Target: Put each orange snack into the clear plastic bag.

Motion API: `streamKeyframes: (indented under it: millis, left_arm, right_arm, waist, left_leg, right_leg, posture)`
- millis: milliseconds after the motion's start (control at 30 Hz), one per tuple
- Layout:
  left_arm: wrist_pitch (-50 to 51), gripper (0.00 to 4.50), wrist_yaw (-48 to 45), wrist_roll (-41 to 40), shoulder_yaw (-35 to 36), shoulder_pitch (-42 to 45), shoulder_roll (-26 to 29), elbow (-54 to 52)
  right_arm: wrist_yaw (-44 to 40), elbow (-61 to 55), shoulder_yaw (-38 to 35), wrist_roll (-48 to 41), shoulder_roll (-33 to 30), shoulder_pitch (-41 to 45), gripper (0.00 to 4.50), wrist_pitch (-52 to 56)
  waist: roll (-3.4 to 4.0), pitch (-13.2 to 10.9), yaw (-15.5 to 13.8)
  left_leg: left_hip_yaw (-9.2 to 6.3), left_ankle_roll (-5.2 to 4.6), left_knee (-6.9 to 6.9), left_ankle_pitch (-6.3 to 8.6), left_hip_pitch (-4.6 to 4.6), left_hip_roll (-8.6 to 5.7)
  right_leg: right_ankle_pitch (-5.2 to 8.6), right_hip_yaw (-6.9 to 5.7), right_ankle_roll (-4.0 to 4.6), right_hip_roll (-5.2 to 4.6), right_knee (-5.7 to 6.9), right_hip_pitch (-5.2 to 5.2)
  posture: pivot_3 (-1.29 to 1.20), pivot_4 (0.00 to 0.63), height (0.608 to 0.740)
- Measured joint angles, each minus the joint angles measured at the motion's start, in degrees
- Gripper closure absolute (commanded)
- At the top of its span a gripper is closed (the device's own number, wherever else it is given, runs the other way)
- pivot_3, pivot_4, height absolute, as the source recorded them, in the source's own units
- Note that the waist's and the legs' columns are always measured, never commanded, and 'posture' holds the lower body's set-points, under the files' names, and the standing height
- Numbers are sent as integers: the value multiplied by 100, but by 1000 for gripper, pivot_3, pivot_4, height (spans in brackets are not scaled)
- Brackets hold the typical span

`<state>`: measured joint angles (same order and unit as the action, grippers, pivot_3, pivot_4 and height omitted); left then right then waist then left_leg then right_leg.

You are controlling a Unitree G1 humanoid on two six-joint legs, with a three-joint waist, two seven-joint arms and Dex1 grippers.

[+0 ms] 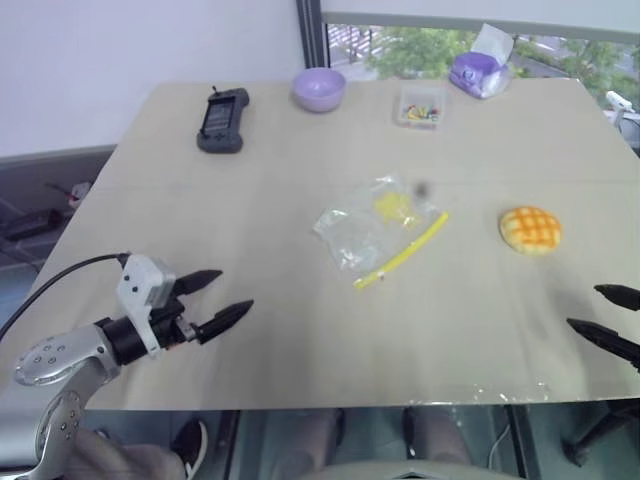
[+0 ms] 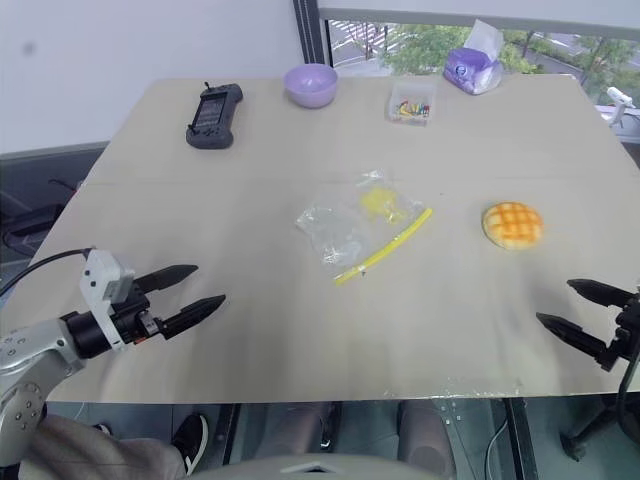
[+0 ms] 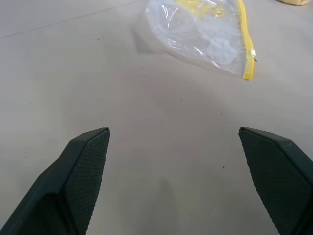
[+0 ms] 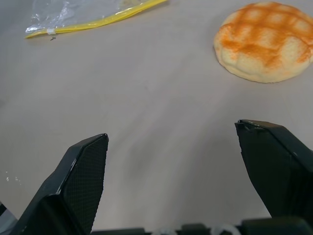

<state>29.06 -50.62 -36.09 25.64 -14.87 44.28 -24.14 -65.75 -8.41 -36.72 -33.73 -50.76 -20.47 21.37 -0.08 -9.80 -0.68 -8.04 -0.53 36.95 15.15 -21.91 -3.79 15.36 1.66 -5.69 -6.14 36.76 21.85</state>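
A: Near edge?
B: Left gripper (image 1: 217, 298) and right gripper (image 2: 580, 309), fingers spread wide, both empty above the table (image 1: 300, 340).
A: Mid-table?
B: Clear plastic bag (image 1: 375, 228) lying flat at centre; orange snack (image 1: 530, 229) to its right, apart.
A: Far edge?
B: Black handheld device (image 1: 222, 120), purple bowl (image 1: 318, 88), small clear box (image 1: 421, 106).

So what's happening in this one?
Nothing is held yet. The robot's left gripper and right gripper both hover open over the near edge of the table. The orange bun lies untouched ahead of the right gripper, apart from the clear bag, which lies flat mid-table with its yellow strip toward the bun. The bagging hasn't started.
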Motion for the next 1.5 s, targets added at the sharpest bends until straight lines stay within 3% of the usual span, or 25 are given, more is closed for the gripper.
streamKeyframes:
  millis: [533,800,900,1100,1333,1500]
  left_arm:
    - [-81,21,-44,7,-198,146,-78,-6]
    - [-392,21,49,475,-633,342,-151,24]
    - [-644,21,353,1025,-1072,602,-260,168]
    - [-1372,21,1379,2869,-2708,1768,-964,1111]
    - [-3918,21,2181,4635,-3766,2964,-1126,2656]
    - [-5230,21,2754,5438,-4118,3593,-1196,3709]
  right_arm:
    - [21,61,0,124,34,18,0,-85]
    - [93,-122,9,23,198,46,0,-22]
    - [21,-468,44,-173,201,39,0,93]
    - [-1,-1205,350,-596,253,351,0,213]
    - [305,-1671,422,-837,333,436,0,371]
    - [472,-1787,350,-835,463,168,0,369]
  waist:
    - [1,0,0]
    - [3,2,-1]
    - [5,4,-3]
    - [-1,6,-14]
    - [2,16,-43]
    - [0,20,-36]
  left_leg:
    - [0,0,5,0,0,0]
    - [1,0,8,0,0,0]
    - [1,0,12,0,3,-1]
    - [-8,4,29,-3,2,-7]
    - [-9,17,29,-10,4,-12]
    - [-13,3,30,-3,5,-15]
  right_leg:
    - [-1,0,1,1,2,-2]
    - [-1,2,1,1,4,-2]
    - [-2,1,0,2,4,-8]
    - [-7,-4,-4,5,11,-15]
    - [-9,-3,-7,0,13,-17]
    - [-10,-5,-10,1,19,-16]
  posture:
    - [0,150,740]
    - [0,150,740]
    - [0,150,740]
    - [0,150,740]
    - [0,150,740]
    - [0,150,740]
